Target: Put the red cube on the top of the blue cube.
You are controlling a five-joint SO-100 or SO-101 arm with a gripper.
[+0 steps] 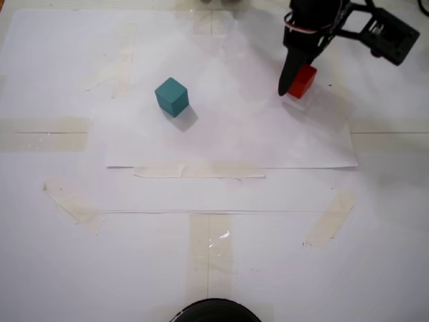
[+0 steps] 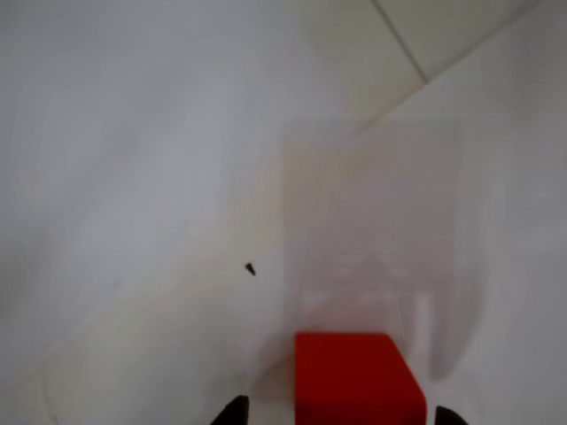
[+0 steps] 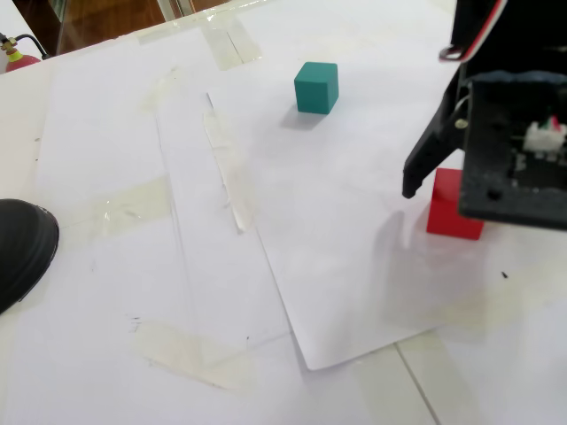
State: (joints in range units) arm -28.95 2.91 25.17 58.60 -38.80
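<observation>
In a fixed view, the matte red cube (image 1: 303,80) sits on taped white paper (image 1: 234,134), well right of the teal blue cube (image 1: 171,96); the black gripper (image 1: 293,82) straddles it.

In the wrist view, the red cube (image 2: 358,379) lies between two dark fingertips (image 2: 232,411), gaps visible, ungripped.

In another fixed view, the arm hides part of the red cube (image 3: 450,205).

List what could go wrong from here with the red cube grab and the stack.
1. The gripper straddles the red cube, which sits off-centre between the tips in the wrist view; closing may push or twist it rather than grip it.
2. The blue cube stands turned at an angle, well to the left in a fixed view; a poorly aligned red cube could slide off it or knock it aside.
</observation>
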